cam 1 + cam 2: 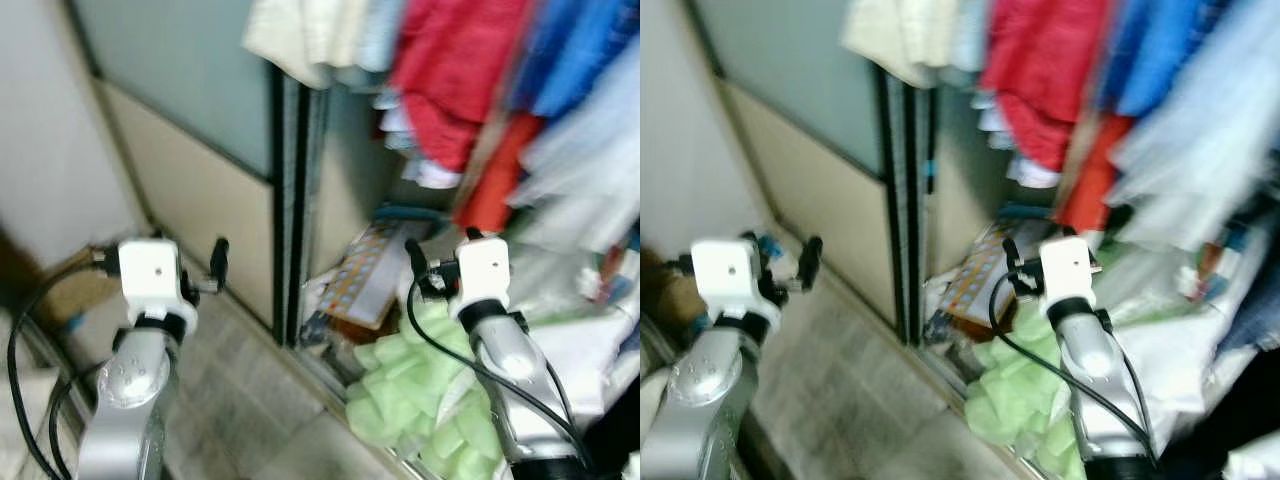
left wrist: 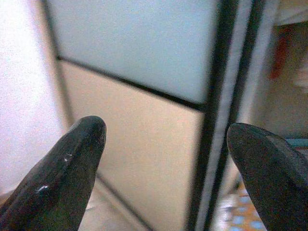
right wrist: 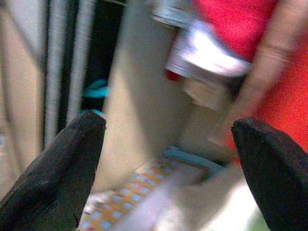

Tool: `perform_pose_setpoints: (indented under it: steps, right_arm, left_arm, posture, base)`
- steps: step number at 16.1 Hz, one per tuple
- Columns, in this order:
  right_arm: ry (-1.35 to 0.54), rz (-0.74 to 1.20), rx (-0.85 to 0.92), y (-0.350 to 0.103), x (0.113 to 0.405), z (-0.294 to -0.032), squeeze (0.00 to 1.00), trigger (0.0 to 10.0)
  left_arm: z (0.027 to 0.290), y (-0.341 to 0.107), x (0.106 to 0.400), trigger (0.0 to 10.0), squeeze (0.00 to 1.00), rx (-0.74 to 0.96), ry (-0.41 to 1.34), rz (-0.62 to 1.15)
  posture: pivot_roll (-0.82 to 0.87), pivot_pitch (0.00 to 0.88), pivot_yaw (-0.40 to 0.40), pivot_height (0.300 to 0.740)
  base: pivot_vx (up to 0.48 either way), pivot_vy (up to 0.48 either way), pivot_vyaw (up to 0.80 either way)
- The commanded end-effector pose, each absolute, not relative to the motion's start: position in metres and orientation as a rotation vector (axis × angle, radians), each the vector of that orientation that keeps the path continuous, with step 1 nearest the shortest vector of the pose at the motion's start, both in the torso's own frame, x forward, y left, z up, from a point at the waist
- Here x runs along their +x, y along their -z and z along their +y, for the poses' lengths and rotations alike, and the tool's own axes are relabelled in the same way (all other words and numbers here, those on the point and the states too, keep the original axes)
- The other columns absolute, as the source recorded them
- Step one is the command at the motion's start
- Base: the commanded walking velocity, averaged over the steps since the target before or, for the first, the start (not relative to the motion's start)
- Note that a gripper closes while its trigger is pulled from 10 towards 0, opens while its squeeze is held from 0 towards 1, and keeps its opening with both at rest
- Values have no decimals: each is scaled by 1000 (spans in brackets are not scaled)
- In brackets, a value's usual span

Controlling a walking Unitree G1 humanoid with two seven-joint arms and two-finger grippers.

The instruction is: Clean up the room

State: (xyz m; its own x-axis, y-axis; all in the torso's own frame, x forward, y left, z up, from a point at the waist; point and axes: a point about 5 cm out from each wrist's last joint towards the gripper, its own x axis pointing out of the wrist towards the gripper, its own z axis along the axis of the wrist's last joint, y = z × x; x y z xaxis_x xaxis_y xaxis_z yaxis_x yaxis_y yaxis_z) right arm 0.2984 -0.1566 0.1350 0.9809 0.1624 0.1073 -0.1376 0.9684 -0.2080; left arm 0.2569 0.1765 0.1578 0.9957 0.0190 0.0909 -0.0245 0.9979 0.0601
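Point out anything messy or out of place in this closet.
A light green cloth lies crumpled on the closet floor, spilling toward the sliding door track. Behind it a patterned box leans askew under the hanging clothes.

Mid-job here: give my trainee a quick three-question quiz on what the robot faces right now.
1. True or false: both claws are open and hold nothing.
2. What lies heaped on the wardrobe floor under the right claw? A) light green cloth B) black shoes C) books
3. Which claw points at the sliding door?

Key:
1. True: the left claw too.
2. A, the light green cloth.
3. The left claw.
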Motion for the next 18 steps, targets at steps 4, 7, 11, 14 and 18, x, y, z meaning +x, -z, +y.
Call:
perform_pose_setpoints:
  steps: [4, 7, 11, 14, 18]
  right_arm:
    - [-65, -148, -198, -136, 295, -168, 0, 10000]
    - [-50, -147, -175, -131, 287, -166, 0, 10000]
    - [-65, -158, -155, -129, 295, -157, 0, 10000]
    - [-109, -173, -163, -134, 306, -149, 0, 10000]
    - [-119, -164, -150, -131, 303, -144, 0, 10000]
  left_arm:
    - [174, -141, 264, 10000, 0, 86, -14, -62]
    - [173, -133, 270, 10000, 0, 116, -1, -55]
    - [178, -124, 276, 10000, 0, 104, -10, -52]
    - [177, -123, 270, 10000, 0, 87, -3, -71]
    - [172, -120, 267, 10000, 0, 77, 38, -62]
  posture:
    - [-32, 0, -11, 740]
    - [-56, 0, 0, 740]
    - [-18, 0, -14, 740]
    - [22, 0, -34, 740]
    - [8, 0, -36, 740]
  base:
    - [0, 0, 800]
    - [0, 0, 533]
    - [0, 0, 0]
    - [0, 0, 0]
    - [0, -335, 0]
